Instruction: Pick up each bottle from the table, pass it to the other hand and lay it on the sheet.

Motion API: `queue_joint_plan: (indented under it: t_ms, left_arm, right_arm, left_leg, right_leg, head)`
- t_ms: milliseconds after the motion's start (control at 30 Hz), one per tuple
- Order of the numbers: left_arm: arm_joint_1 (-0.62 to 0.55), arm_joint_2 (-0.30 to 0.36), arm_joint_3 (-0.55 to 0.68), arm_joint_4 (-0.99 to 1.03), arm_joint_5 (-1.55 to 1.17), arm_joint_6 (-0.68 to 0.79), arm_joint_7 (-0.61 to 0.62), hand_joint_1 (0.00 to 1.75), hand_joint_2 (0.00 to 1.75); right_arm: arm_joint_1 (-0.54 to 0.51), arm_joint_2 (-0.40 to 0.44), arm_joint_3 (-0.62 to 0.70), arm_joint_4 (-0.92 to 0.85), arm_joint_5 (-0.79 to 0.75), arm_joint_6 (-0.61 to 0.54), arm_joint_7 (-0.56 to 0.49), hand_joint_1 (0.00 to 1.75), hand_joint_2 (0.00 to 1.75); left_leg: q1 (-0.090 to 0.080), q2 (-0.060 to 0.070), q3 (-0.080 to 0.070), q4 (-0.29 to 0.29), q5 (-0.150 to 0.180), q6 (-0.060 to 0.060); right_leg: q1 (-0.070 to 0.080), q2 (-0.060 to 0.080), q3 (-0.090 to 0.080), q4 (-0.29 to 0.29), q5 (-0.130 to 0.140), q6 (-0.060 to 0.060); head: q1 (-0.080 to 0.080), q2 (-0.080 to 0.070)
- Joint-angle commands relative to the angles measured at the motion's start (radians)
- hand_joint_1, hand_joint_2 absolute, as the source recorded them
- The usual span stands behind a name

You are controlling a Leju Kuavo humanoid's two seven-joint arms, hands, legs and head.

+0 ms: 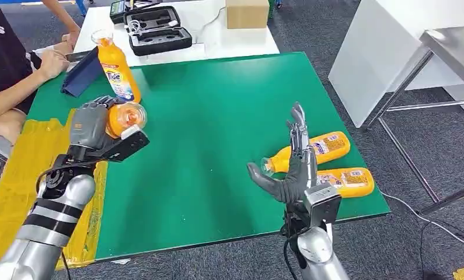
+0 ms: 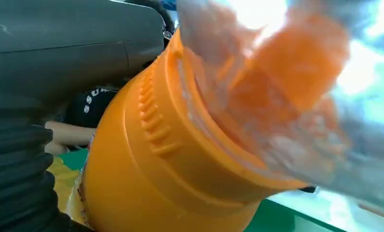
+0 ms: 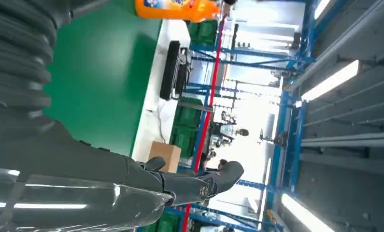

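We take the green tabletop [image 1: 217,128] as our landmark: it fills the middle of the head view, with a yellow sheet [image 1: 19,175] lying over its left end. Above that end, our left hand [image 1: 92,125] grips an orange bottle [image 1: 124,118] held lengthwise, its clear cap pointing toward the centre of the tabletop; in the left wrist view the same bottle [image 2: 180,159] sits close to the camera, ribbed collar and translucent cap blurred. Our right hand [image 1: 290,169] hovers over the tabletop's near right part with fingers spread and holding nothing, the fingers [image 3: 214,181] stretched out in the right wrist view. Just behind that hand, two more orange bottles lie on their sides on the tabletop: one [image 1: 317,149] slightly farther in, the other [image 1: 349,181] close to the near right corner. A fourth orange bottle [image 1: 117,67] stands upright near the far left corner, beside a blue folder [image 1: 80,73]. A person's arm [image 1: 19,87] rests at the left end. Beyond the far edge stands a white table [image 1: 212,35] with an open black case [image 1: 159,29] and a cardboard box [image 1: 247,13]. Grey carpet [image 1: 439,146] surrounds the tabletop, and a white bench [image 1: 393,52] stands off its right side.
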Motion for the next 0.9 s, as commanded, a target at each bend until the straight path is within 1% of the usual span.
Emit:
queue_joint_plan:
  t_ms: [33, 67, 100, 133, 167, 200, 233, 267, 300, 367, 400, 467, 500, 567, 600, 700, 733, 800, 833, 900]
  left_arm:
    - [-0.064, 0.001, -0.004, 0.089, -0.002, -0.006, 0.004, 1.75, 1.75]
    - [-0.072, 0.017, -0.028, 0.098, -0.093, -0.008, 0.069, 1.75, 1.75]
    - [-0.098, 0.031, -0.042, 0.137, -0.207, -0.040, 0.151, 1.75, 1.75]
    - [-0.125, 0.041, -0.055, 0.179, -0.313, -0.060, 0.207, 1.75, 1.75]
    - [-0.144, 0.045, -0.067, 0.218, -0.423, -0.056, 0.267, 1.75, 1.75]
    - [-0.156, 0.042, -0.065, 0.250, -0.480, -0.069, 0.284, 1.75, 1.75]
    - [-0.170, 0.040, -0.068, 0.288, -0.519, -0.101, 0.289, 1.75, 1.75]
    - [-0.181, 0.039, -0.076, 0.312, -0.554, -0.123, 0.301, 1.75, 1.75]
    - [-0.207, 0.029, -0.092, 0.371, -0.605, -0.174, 0.320, 1.75, 1.75]
    - [-0.233, 0.012, -0.116, 0.441, -0.644, -0.232, 0.326, 1.75, 1.75]
    - [-0.240, 0.001, -0.124, 0.471, -0.657, -0.249, 0.330, 1.75, 1.75]
    - [-0.252, -0.026, -0.132, 0.537, -0.666, -0.277, 0.331, 1.75, 1.75]
    - [-0.237, -0.028, -0.186, 0.575, -0.672, -0.314, 0.347, 1.75, 1.75]
    - [-0.231, -0.046, -0.201, 0.649, -0.672, -0.312, 0.362, 1.75, 1.75]
    - [-0.229, -0.047, -0.210, 0.675, -0.672, -0.313, 0.368, 1.75, 1.75]
    - [-0.228, -0.051, -0.203, 0.716, -0.672, -0.330, 0.364, 1.75, 1.75]
    - [-0.227, -0.054, -0.199, 0.721, -0.670, -0.336, 0.363, 1.75, 1.75]
    - [-0.224, -0.063, -0.167, 0.738, -0.643, -0.355, 0.330, 1.75, 1.75]
    - [-0.223, -0.065, -0.160, 0.746, -0.637, -0.364, 0.323, 1.75, 1.75]
    - [-0.213, -0.070, -0.131, 0.755, -0.604, -0.377, 0.289, 1.75, 1.75]
  right_arm:
    - [-0.006, -0.007, -0.026, -0.005, -0.004, 0.001, 0.006, 0.00, 1.75]
    - [-0.003, 0.002, -0.036, -0.003, 0.006, -0.010, -0.002, 0.00, 1.75]
    - [0.008, 0.006, -0.057, -0.020, 0.009, -0.018, 0.000, 0.00, 1.75]
    - [0.020, 0.009, -0.080, -0.043, 0.011, -0.022, 0.001, 0.00, 1.75]
    - [0.025, 0.011, -0.093, -0.056, 0.016, -0.015, 0.000, 0.00, 1.75]
    - [0.028, 0.014, -0.103, -0.066, 0.024, -0.013, 0.002, 0.00, 1.75]
    - [0.033, 0.014, -0.109, -0.074, 0.029, -0.002, 0.010, 0.00, 1.75]
    - [0.031, 0.014, -0.109, -0.073, 0.036, 0.007, 0.014, 0.00, 1.75]
    - [0.028, 0.013, -0.103, -0.066, 0.062, 0.013, 0.019, 0.00, 1.75]
    - [0.029, 0.013, -0.096, -0.060, 0.094, 0.010, 0.019, 0.00, 1.75]
    - [0.030, 0.014, -0.093, -0.059, 0.113, 0.006, 0.020, 0.00, 1.75]
    - [0.022, 0.017, -0.090, -0.053, 0.127, 0.006, 0.025, 0.00, 1.75]
    - [0.024, 0.016, -0.086, -0.054, 0.145, 0.006, 0.030, 0.00, 1.75]
    - [0.019, 0.020, -0.083, -0.048, 0.152, 0.011, 0.038, 0.00, 1.75]
    - [0.015, 0.021, -0.080, -0.043, 0.155, 0.013, 0.041, 0.00, 1.75]
    - [0.010, 0.022, -0.073, -0.035, 0.161, 0.017, 0.046, 0.00, 1.75]
    - [0.005, 0.023, -0.072, -0.031, 0.162, 0.018, 0.047, 0.00, 1.75]
    - [0.003, 0.024, -0.073, -0.028, 0.166, 0.018, 0.049, 0.00, 1.75]
    - [0.003, 0.025, -0.073, -0.029, 0.167, 0.018, 0.050, 0.00, 1.75]
    - [0.003, 0.022, -0.075, -0.029, 0.168, 0.019, 0.050, 0.00, 1.75]
  left_leg:
    - [0.000, -0.002, 0.002, 0.000, 0.000, 0.000]
    - [0.001, -0.003, 0.004, 0.001, -0.002, -0.001]
    - [0.001, -0.003, 0.003, 0.001, -0.002, -0.001]
    - [0.001, -0.004, 0.005, 0.001, -0.002, -0.001]
    - [0.001, -0.004, 0.004, 0.001, -0.002, -0.001]
    - [0.001, -0.003, 0.002, 0.000, -0.001, -0.001]
    - [0.001, -0.005, 0.004, 0.001, -0.002, -0.001]
    - [0.001, -0.005, 0.003, 0.001, -0.001, -0.001]
    - [0.001, -0.005, 0.006, 0.001, -0.002, -0.001]
    - [0.001, -0.004, 0.004, 0.000, -0.001, 0.000]
    - [0.001, -0.006, 0.007, 0.001, -0.002, -0.001]
    - [0.001, -0.007, 0.006, 0.001, -0.002, 0.000]
    - [0.001, -0.006, 0.006, 0.000, -0.001, 0.000]
    - [0.000, -0.004, 0.005, -0.001, -0.001, 0.000]
    - [0.000, -0.004, 0.008, -0.001, -0.002, 0.000]
    - [0.000, -0.001, 0.003, -0.001, 0.000, 0.000]
    - [0.000, -0.003, 0.007, 0.000, -0.002, 0.000]
    - [0.000, -0.001, 0.004, 0.000, -0.001, 0.000]
    - [0.001, -0.002, 0.006, 0.001, -0.002, -0.001]
    - [0.000, -0.001, 0.004, 0.000, -0.001, 0.000]
  right_leg:
    - [0.000, -0.001, 0.002, 0.000, -0.001, -0.001]
    - [0.001, -0.001, 0.005, 0.001, -0.002, -0.002]
    - [0.001, -0.001, 0.004, 0.001, -0.002, -0.001]
    - [0.001, -0.001, 0.005, 0.001, -0.003, -0.002]
    - [0.001, -0.002, 0.004, 0.001, -0.003, -0.002]
    - [0.001, -0.002, 0.002, 0.001, -0.001, -0.001]
    - [0.001, -0.003, 0.005, 0.002, -0.003, -0.002]
    - [0.001, -0.003, 0.004, 0.001, -0.002, -0.002]
    - [0.001, -0.002, 0.006, 0.002, -0.004, -0.002]
    - [0.000, -0.002, 0.005, 0.001, -0.002, -0.001]
    - [0.000, -0.003, 0.008, 0.001, -0.004, -0.002]
    - [0.000, -0.004, 0.008, 0.001, -0.004, -0.002]
    - [0.000, -0.004, 0.007, 0.000, -0.003, -0.001]
    - [0.000, -0.002, 0.006, 0.000, -0.002, -0.001]
    - [0.000, -0.002, 0.009, -0.001, -0.003, -0.001]
    - [0.000, 0.000, 0.004, 0.000, -0.001, -0.001]
    - [0.000, -0.001, 0.007, 0.000, -0.003, -0.001]
    - [0.000, 0.000, 0.004, 0.000, -0.001, -0.001]
    - [0.000, 0.000, 0.006, 0.001, -0.003, -0.002]
    - [0.000, 0.000, 0.004, 0.000, -0.001, -0.001]
  head:
    - [0.000, 0.000]
    - [0.000, 0.000]
    - [0.000, 0.000]
    - [0.000, 0.000]
    - [0.000, 0.000]
    - [0.000, 0.000]
    - [0.000, 0.000]
    - [0.000, 0.000]
    - [0.000, 0.000]
    - [0.000, 0.000]
    - [0.000, 0.000]
    - [0.000, 0.000]
    - [0.000, 0.000]
    - [0.000, 0.000]
    - [0.000, 0.000]
    - [0.000, 0.000]
    - [0.000, 0.000]
    - [-0.001, 0.000]
    - [0.000, 0.000]
    - [0.000, 0.000]
